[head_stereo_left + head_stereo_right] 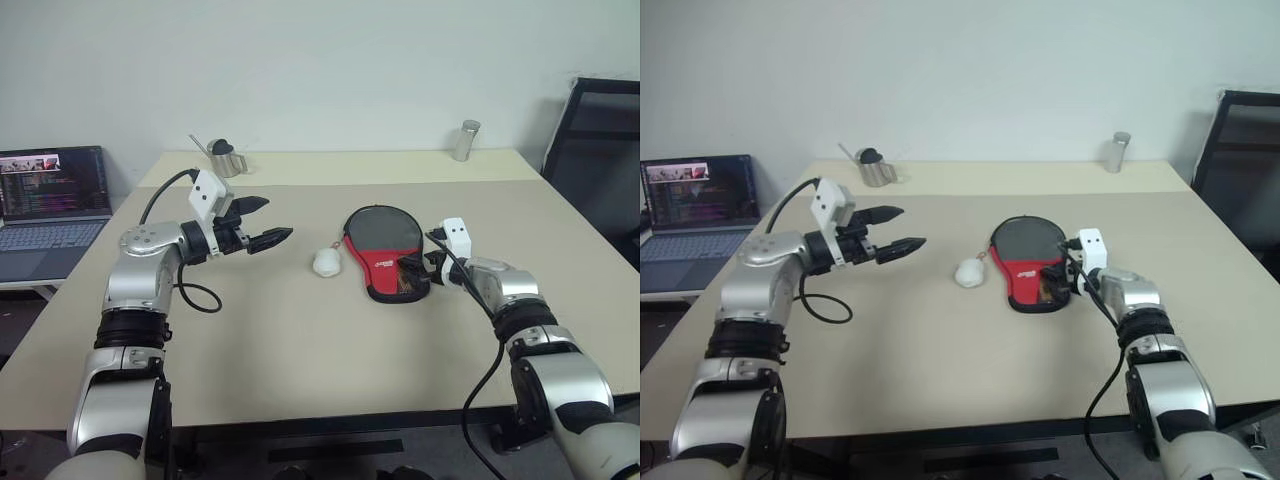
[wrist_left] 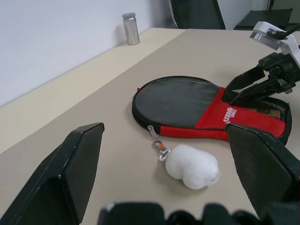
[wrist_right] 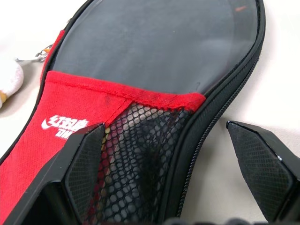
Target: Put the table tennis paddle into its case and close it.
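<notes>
Now we see the case (image 1: 383, 253) lying flat; our right gripper (image 1: 415, 270) spreads over its mesh end, our left gripper (image 1: 262, 222) spread well apart from it.

The worktop (image 1: 300, 350) lies bare along its near half. Mid-worktop, the case (image 1: 385, 250) lies flat, with a white plush charm (image 1: 327, 262) just beside its left edge, linked by a short chain. The right claw (image 1: 418, 268) sits at the case's near right end, fingers spread over the mesh pocket. The left claw (image 1: 262, 222) hangs spread above open surface to the left. A metal cup (image 1: 228, 157) at far left and a metal canister (image 1: 466, 141) at far right stand well apart from the case.
</notes>
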You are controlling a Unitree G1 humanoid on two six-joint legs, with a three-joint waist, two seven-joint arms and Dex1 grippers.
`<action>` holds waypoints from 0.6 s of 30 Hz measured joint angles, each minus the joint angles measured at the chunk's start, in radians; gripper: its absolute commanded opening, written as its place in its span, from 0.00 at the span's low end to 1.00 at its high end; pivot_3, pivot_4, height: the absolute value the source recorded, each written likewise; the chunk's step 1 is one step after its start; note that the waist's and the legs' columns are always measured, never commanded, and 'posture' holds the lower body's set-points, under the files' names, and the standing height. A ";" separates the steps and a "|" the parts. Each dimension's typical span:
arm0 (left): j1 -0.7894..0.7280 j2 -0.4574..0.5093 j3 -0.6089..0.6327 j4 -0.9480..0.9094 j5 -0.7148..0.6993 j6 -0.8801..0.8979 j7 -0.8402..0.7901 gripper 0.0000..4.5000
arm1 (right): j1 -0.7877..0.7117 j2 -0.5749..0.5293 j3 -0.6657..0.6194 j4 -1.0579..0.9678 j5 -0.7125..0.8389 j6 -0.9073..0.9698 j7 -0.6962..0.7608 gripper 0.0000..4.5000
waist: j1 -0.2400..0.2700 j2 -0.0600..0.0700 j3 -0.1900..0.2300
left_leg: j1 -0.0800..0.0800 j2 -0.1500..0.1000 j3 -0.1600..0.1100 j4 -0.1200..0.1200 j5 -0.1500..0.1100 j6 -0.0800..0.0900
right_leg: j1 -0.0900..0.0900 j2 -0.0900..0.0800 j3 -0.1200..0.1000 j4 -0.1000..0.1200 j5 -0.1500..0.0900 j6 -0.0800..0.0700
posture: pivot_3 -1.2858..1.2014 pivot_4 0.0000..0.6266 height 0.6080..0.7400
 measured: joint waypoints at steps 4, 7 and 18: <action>0.000 0.000 -0.002 -0.005 0.000 0.000 0.000 1.00 | -0.033 0.011 -0.008 0.063 -0.010 -0.016 0.013 0.95 | -0.001 0.000 0.000 | 0.001 0.000 0.001 0.000 0.000 0.000 | 0.000 0.000 0.001 0.001 0.000 0.000 | 0.52 0.24 1.00; 0.000 0.000 -0.003 -0.006 0.000 0.000 0.001 1.00 | -0.057 0.018 -0.017 0.106 -0.016 -0.016 0.013 0.79 | -0.002 0.000 0.000 | 0.002 0.000 0.002 0.000 0.000 0.000 | 0.000 0.000 0.002 0.002 0.000 0.000 | 0.52 0.24 1.00; 0.001 0.009 -0.004 -0.013 0.000 0.000 0.000 1.00 | -0.063 0.012 -0.055 0.145 -0.029 -0.018 0.029 0.65 | -0.002 0.000 0.000 | 0.003 0.000 0.002 0.000 0.000 0.000 | 0.000 0.000 0.003 0.004 0.000 0.000 | 0.52 0.24 1.00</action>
